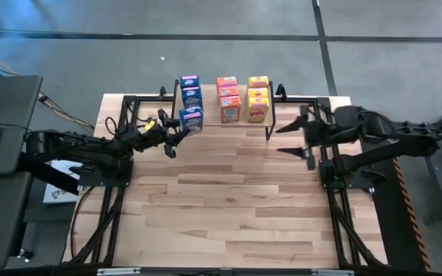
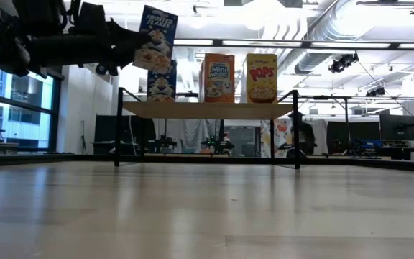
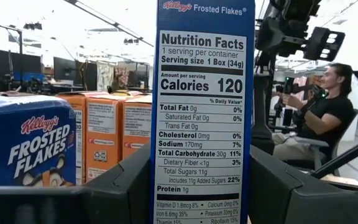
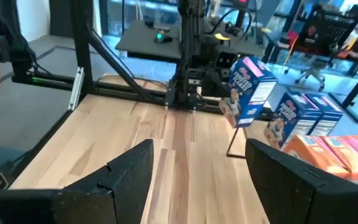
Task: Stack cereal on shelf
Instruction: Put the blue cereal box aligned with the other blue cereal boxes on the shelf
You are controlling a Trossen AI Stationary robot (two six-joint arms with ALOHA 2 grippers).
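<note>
In the high view, the lower two thirds of the wooden table lie bare between the two side frames, open ground for a pass from either side. At the top centre the shelf blocks the way, loaded with blue boxes, orange boxes and yellow boxes in three close rows. The left gripper crowds the shelf's left front corner, clamped on a blue box that hangs tilted above the row. The right gripper, jaws spread, stands just off the shelf's right end. In the low view, the space under the shelf is open between its thin legs.
</note>
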